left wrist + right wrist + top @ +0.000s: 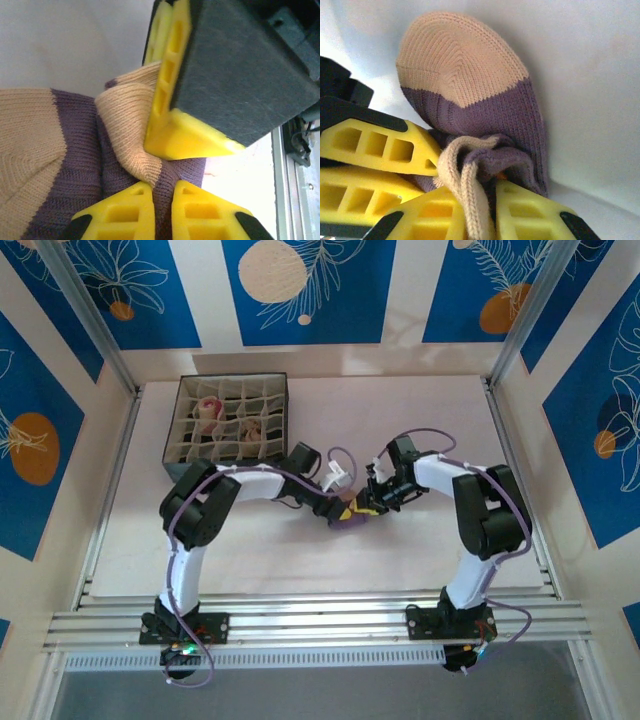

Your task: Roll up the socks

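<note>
The purple ribbed sock [353,516] with tan toe and heel lies bunched in the middle of the table, between both grippers. My left gripper [162,187] is shut on a fold of its purple fabric [75,165]. From the opposite side my right gripper [476,194] is shut on the sock's tan edge and purple folds. The tan toe [457,65] points away from it. In the left wrist view a right finger [175,130] presses onto the tan fold. The left fingers [375,145] touch the sock beside the right ones. In the overhead view the left gripper [338,510] and right gripper [372,502] nearly meet.
A dark grid-divided box [226,382] stands at the back left, with pinkish rolled fabric [208,410] in some cells. White table [440,420] lies around the arms. Metal rails [320,625] run along the near edge.
</note>
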`<state>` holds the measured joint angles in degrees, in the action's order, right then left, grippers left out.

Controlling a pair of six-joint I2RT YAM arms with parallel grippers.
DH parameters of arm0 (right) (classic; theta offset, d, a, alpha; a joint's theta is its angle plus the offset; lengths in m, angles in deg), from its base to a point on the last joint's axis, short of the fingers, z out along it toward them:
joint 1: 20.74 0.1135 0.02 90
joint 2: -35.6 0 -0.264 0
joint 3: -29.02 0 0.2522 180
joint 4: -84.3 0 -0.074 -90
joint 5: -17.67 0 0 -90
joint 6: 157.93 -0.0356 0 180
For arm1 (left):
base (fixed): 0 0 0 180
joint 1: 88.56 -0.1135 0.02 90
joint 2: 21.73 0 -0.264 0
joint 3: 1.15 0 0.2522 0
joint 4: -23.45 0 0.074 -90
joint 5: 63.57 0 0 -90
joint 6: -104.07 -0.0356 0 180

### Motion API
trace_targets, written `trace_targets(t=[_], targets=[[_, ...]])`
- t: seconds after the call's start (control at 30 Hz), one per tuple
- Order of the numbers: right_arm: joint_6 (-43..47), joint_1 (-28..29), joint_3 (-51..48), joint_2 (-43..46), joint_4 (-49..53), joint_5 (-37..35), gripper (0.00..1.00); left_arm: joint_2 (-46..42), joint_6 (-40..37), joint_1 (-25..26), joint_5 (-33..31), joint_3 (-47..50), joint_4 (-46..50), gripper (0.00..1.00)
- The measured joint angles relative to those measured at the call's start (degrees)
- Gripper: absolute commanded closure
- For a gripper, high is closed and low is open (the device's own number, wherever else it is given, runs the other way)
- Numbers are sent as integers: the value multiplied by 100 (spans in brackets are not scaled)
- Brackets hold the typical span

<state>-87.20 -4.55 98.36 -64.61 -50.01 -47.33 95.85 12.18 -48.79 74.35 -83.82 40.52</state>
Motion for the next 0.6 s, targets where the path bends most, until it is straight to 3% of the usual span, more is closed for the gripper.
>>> trace_targets(t=[0.1, 0.27, 0.6], targets=[[-44, 39, -111, 142, 319, -127, 87, -136, -46, 208, -173, 155, -96, 82], [-142, 302, -109, 219, 544, -404, 90, -636, -761, 474, -885, 455, 70, 77], [-234, 514, -26, 136, 671, -560, 90, -1561, -1878, 542, -1729, 966, 350, 74]])
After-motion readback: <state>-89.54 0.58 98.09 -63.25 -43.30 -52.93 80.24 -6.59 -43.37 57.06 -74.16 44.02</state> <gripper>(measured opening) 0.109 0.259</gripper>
